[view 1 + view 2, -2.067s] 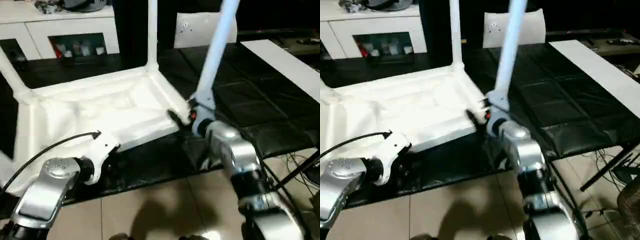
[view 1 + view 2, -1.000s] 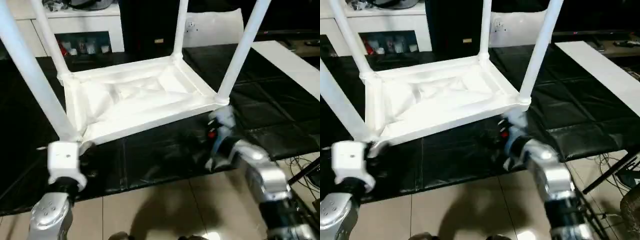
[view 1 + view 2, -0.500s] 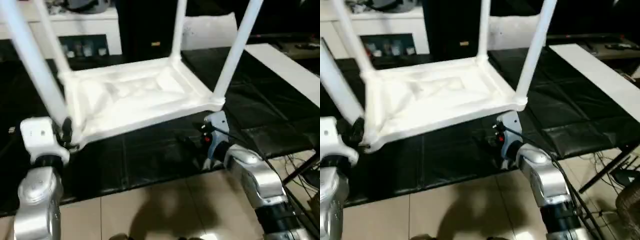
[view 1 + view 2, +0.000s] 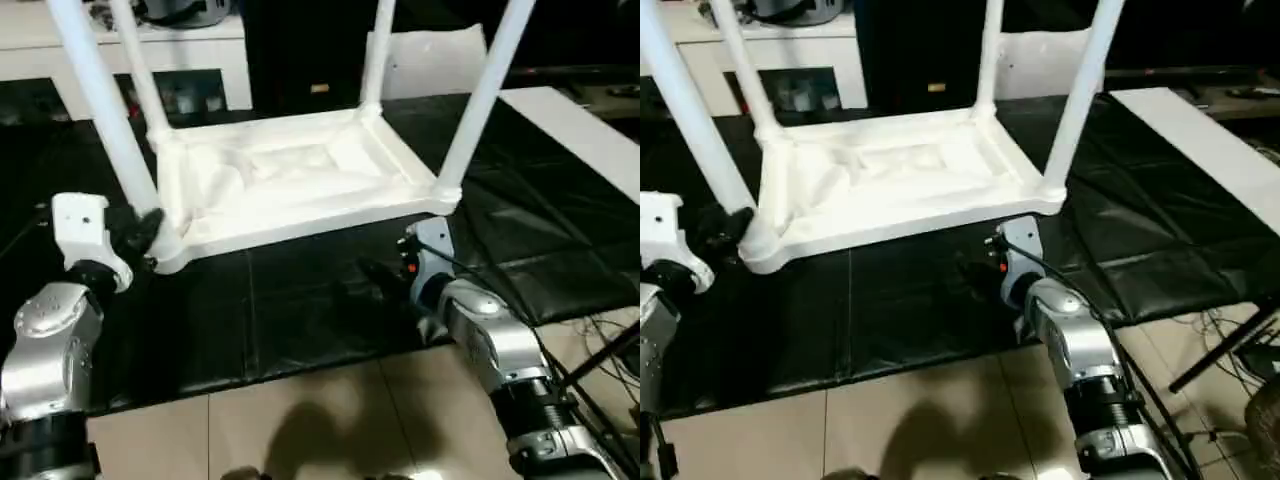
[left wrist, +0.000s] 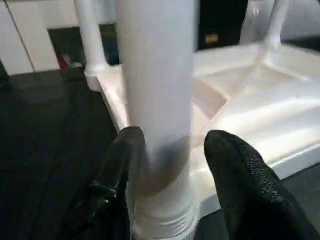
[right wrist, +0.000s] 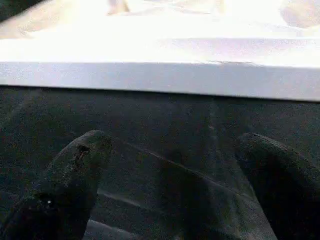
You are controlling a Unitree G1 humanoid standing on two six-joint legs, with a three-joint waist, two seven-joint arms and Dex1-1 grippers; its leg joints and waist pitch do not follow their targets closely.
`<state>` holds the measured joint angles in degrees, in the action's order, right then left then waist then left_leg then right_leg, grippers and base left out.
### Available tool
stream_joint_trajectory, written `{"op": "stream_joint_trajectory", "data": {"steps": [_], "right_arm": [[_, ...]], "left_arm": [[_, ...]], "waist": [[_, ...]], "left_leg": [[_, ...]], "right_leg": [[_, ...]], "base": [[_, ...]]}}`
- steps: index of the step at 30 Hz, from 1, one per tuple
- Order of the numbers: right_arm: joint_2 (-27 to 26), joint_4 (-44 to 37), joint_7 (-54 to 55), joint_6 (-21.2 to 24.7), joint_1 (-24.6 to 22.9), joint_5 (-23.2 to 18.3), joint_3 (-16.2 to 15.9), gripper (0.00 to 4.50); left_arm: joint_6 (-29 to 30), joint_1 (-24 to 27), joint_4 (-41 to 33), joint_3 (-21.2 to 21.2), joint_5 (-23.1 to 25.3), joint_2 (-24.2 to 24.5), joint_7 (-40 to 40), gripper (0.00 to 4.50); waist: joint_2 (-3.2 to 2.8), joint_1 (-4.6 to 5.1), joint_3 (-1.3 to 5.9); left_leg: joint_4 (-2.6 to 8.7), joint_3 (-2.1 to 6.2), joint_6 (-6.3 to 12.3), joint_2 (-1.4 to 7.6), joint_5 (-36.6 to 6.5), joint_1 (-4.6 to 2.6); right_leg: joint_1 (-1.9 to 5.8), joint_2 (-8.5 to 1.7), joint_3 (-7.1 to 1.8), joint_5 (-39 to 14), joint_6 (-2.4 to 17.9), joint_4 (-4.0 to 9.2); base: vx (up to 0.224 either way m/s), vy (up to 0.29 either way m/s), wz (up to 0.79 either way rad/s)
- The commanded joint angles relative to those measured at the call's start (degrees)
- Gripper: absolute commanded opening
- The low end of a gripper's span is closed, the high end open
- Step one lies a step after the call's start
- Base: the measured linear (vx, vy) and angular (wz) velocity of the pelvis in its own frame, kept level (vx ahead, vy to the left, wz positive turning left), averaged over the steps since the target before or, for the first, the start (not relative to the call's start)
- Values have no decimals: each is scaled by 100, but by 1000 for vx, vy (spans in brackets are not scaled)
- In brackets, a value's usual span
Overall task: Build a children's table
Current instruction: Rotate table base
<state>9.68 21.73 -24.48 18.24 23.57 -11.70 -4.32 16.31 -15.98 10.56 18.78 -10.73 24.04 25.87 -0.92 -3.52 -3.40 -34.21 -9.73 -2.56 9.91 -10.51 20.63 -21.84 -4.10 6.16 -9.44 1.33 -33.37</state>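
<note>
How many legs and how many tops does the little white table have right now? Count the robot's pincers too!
Table legs: 4 (one of them)
Table top: 1
Pincers: 2, the left pincer and the right pincer
Total: 7

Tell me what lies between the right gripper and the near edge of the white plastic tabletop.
Only bare black padded mat: in the right wrist view it runs from the open right gripper up to the upturned white plastic tabletop.
</note>
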Motion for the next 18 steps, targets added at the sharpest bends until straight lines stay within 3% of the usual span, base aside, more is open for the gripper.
{"op": "stream_joint_trajectory", "data": {"steps": [1,3,4,5,6,8,9,10,11,12,13,14,16,17,18], "right_arm": [[16,12,-161,-140,84,-80,22,450],[46,-71,-359,-182,29,-84,-33,450],[57,-120,-430,-154,3,-103,-48,450],[75,-182,-532,-151,-29,-122,-82,450],[98,-246,-649,-140,-65,-143,-120,450],[125,-308,-798,-125,-103,-172,-168,450],[138,-296,-845,-160,-104,-153,-194,450],[139,-158,-840,-205,-50,-72,-211,450],[133,-71,-819,-208,-14,-24,-208,450],[133,-71,-819,-208,-14,-24,-208,450],[140,354,-533,-184,203,245,-229,450],[143,465,-464,-185,264,313,-233,450],[142,776,-238,-142,458,424,-198,450],[148,1187,94,-42,711,542,-145,450],[149,1221,120,-37,731,552,-141,450]], "left_arm": [[-75,-160,338,-120,-105,89,336,262],[-151,-376,689,-74,-225,222,562,275],[-237,-440,836,-120,-145,324,618,288],[-227,-522,970,-109,-166,393,712,299],[-246,-621,1140,-122,-149,483,794,306],[-424,-770,1446,-174,-65,619,912,314],[-440,-875,1608,-189,-97,656,1052,314],[-519,-1096,1907,-237,-183,688,1393,341],[-595,-1205,2058,-275,-215,700,1561,349],[-595,-1205,2058,-275,-215,700,1561,352],[-503,-1418,2120,-417,-476,651,2266,356],[-441,-1471,2122,-451,-564,633,2461,356],[-176,-1553,2016,-647,-775,631,3027,356],[96,-1561,1807,-944,-871,693,3562,356],[120,-1561,1788,-969,-879,699,3607,356]], "waist": [[-65,9,393],[-68,-8,408],[-76,-21,415],[-54,-16,409],[-71,-21,415],[-63,-16,391],[-18,-7,387],[-37,-8,379],[-7,-14,372],[-21,-18,360],[22,-10,356],[-16,-18,365],[7,-43,355],[24,-67,363],[23,-71,373]], "left_leg": [[473,145,-70,331,-1758,-90],[453,116,-18,319,-1578,-91],[456,130,9,332,-1433,-59],[457,127,38,331,-1396,-47],[453,130,46,332,-1386,-51],[468,135,26,333,-1514,-40],[472,135,17,339,-1529,-33],[469,134,-26,336,-1582,-41],[459,122,-43,320,-1636,-63],[464,127,-54,318,-1676,-64],[482,141,-105,336,-1707,-59],[480,135,-200,345,-1785,-101],[478,113,-269,354,-1848,-127],[488,109,-280,364,-1817,-116],[493,112,-301,371,-1732,-114]], "right_leg": [[146,-479,-389,-1610,855,381],[141,-467,-398,-1335,976,350],[173,-482,-395,-1174,1030,310],[173,-476,-393,-1153,1031,318],[180,-483,-392,-1173,1037,301],[185,-492,-396,-1428,979,327],[188,-503,-401,-1496,972,335],[179,-514,-406,-1679,960,340],[157,-524,-414,-1950,914,374],[144,-525,-414,-2057,902,394],[145,-530,-416,-2135,890,385],[112,-534,-417,-2200,954,389],[80,-530,-435,-2072,1056,373],[103,-538,-443,-1966,1079,346],[102,-547,-450,-1867,1109,312]], "base": [[0,0,0],[0,0,0],[0,0,0],[0,0,0],[0,0,0],[0,0,0],[0,0,0],[0,0,0],[0,0,0],[0,0,0],[0,0,0],[0,0,0],[0,0,0],[0,0,0],[0,0,0]]}}
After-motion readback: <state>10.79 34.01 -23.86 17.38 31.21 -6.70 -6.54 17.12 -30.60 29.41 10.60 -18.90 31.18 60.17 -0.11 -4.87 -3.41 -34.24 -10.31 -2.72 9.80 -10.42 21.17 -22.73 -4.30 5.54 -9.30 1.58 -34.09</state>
